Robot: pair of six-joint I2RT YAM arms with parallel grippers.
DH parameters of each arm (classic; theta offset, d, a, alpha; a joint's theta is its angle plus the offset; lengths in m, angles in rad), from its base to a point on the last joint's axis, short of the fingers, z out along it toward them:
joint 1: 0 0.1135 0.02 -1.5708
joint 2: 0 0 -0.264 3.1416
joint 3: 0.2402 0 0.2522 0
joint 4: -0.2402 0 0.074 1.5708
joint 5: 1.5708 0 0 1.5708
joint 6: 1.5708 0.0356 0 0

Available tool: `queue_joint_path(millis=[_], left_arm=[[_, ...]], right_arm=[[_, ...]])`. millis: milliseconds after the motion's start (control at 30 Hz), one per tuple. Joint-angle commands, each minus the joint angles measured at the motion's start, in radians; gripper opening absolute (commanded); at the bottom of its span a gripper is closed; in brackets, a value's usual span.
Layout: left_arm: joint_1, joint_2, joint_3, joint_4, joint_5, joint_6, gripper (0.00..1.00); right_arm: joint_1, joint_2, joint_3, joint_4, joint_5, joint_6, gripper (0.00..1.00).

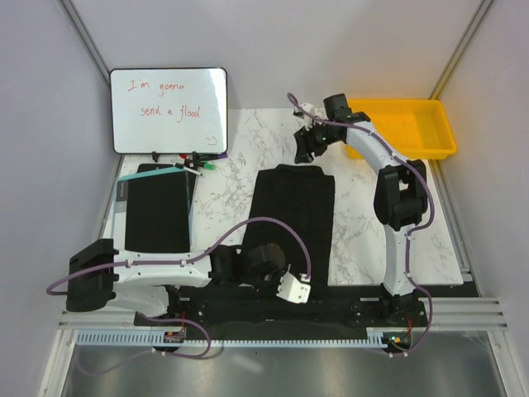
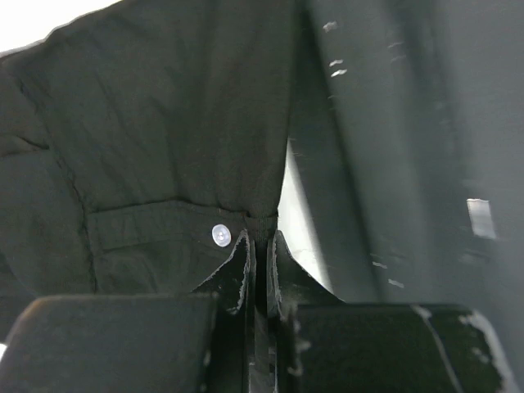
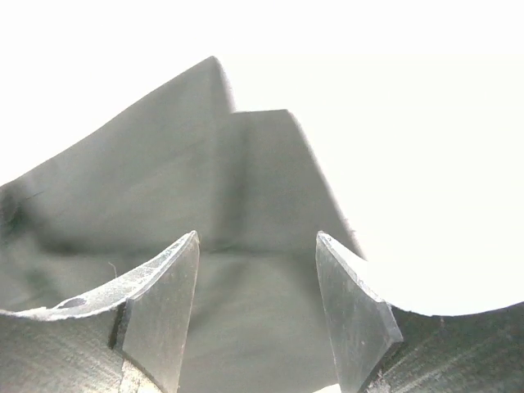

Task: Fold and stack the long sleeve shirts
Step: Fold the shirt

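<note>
In the top view, the long sleeve shirt (image 1: 291, 219) lay folded into a strip at frame centre, with the left gripper (image 1: 269, 266) at its lower end and the right gripper (image 1: 312, 147) at its upper edge. In the left wrist view, the jaws were pinched tight on cloth beside a pale button (image 2: 219, 235). In the right wrist view, the jaws were spread wide over the cloth, holding nothing.

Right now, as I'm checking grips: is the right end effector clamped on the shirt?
No, the right end effector is open, its fingers well apart over the shirt.
</note>
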Motion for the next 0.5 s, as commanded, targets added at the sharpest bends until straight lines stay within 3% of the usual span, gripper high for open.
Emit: queue_joint_path(millis=[0, 100, 267, 467], left_arm=[[-0.013, -0.035, 0.165, -0.283, 0.161, -0.219, 0.02], [-0.016, -0.003, 0.251, -0.340, 0.176, -0.221, 0.02], [0.003, 0.008, 0.323, -0.365, 0.188, -0.184, 0.02], [0.179, 0.103, 0.466, -0.377, 0.253, -0.050, 0.02]], right_arm=[[-0.043, 0.124, 0.135, -0.057, 0.051, -0.061, 0.67], [-0.043, 0.177, 0.166, -0.063, 0.033, -0.056, 0.64], [-0.026, 0.182, 0.082, -0.066, 0.008, -0.091, 0.58], [-0.006, 0.188, 0.013, -0.091, -0.063, -0.144, 0.42]])
